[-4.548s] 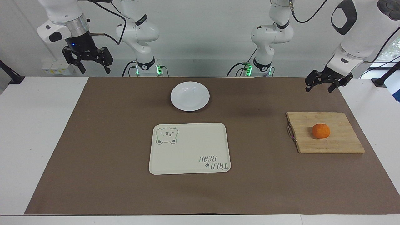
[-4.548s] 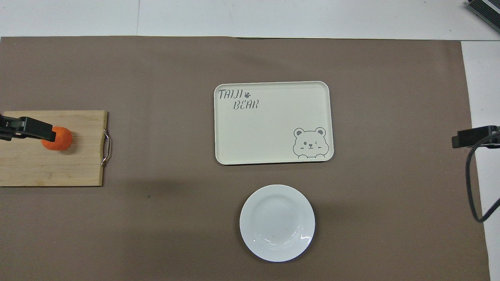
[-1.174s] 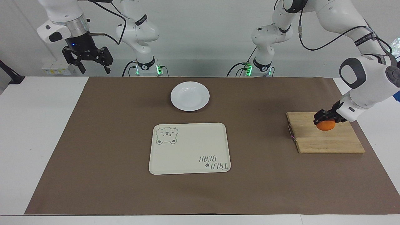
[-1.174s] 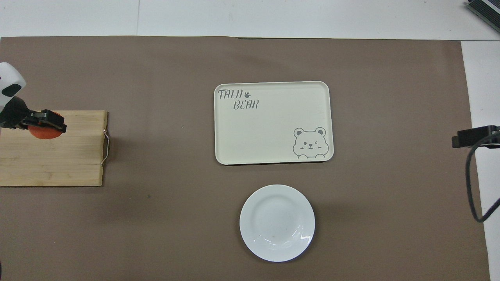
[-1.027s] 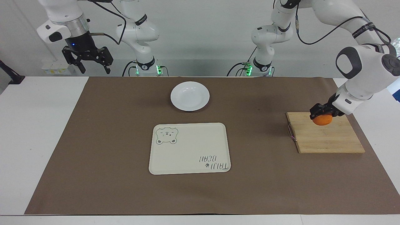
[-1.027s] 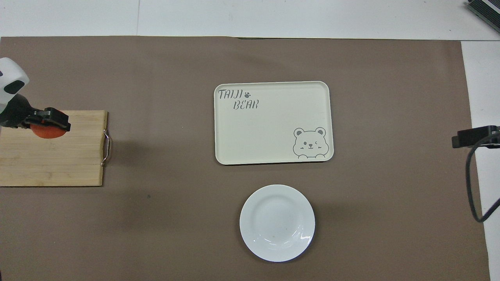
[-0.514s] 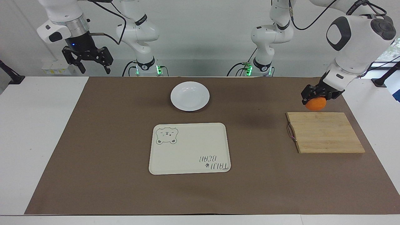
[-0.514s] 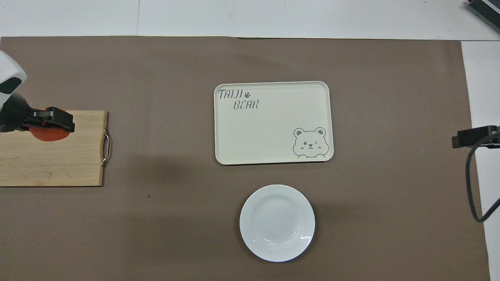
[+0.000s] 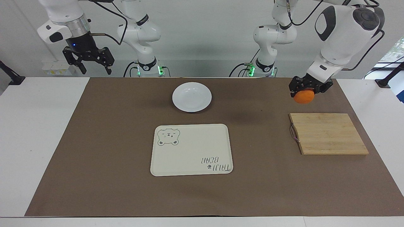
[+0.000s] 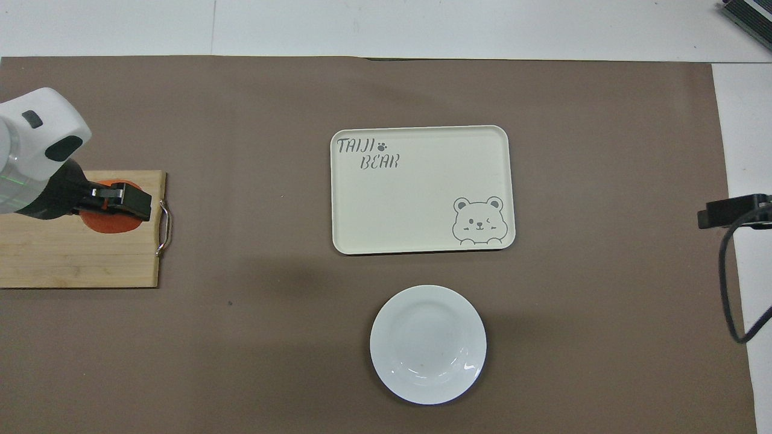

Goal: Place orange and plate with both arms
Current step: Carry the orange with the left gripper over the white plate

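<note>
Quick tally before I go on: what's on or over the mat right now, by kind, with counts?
Orange: 1, held up by the left gripper over the cutting board's end
White plate: 1
Cream bear tray: 1
Wooden cutting board: 1
Total: 4
The right gripper waits, open, off the mat's corner.

We see the left gripper [image 10: 117, 202] covering the top of the orange [image 10: 111, 222] from overhead | cutting board [image 10: 78, 259] cut by that view's edge | right gripper [image 10: 727, 211] shows only its tip there.
</note>
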`<state>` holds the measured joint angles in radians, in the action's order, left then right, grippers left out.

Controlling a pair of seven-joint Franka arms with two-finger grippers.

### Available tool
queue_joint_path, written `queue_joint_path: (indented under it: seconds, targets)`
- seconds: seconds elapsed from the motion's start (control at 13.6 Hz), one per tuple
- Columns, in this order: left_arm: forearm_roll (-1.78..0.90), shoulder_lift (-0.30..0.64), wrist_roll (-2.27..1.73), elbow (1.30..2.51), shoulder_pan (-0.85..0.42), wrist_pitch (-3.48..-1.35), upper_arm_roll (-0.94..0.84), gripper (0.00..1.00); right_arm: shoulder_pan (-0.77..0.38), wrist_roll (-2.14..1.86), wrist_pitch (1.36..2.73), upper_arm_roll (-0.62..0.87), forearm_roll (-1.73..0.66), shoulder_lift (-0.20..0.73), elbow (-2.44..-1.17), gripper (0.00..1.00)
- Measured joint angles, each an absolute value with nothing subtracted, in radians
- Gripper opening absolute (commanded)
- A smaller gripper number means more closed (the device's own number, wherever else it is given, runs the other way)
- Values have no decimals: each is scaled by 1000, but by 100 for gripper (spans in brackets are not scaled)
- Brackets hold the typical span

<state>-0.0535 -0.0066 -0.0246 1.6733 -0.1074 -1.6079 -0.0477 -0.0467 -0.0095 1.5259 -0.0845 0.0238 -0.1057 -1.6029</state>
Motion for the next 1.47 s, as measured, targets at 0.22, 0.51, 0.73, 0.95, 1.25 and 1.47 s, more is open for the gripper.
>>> queue_joint_path:
  seconds: [0.22,0.51,0.73,0.95,1.25,1.47]
  targets:
    - [-54,-30,-14,1673,-194,-1598,-55,0,-47,-10,1526,-84,24,-106,-1603,100]
    - [-54,-35,-1,1674,-311,-1595,-82,0,-47,-10,1526,-84,24,-106,-1603,100]
    - [-57,-32,54,1692,-408,-1620,-88,0,-47,-10,1526,-84,24,-106,-1603,100]
    - [-57,-25,58,1785,-526,-1757,-92,0,-47,-10,1526,-84,24,-106,-1603,100]
    - [-57,-8,9,1928,-654,-1962,-91,0,-47,-10,1526,-84,24,-106,-1603,100]
    - [-57,33,-177,2008,-775,-2105,-92,0,-47,-10,1526,-84,24,-106,-1603,100]
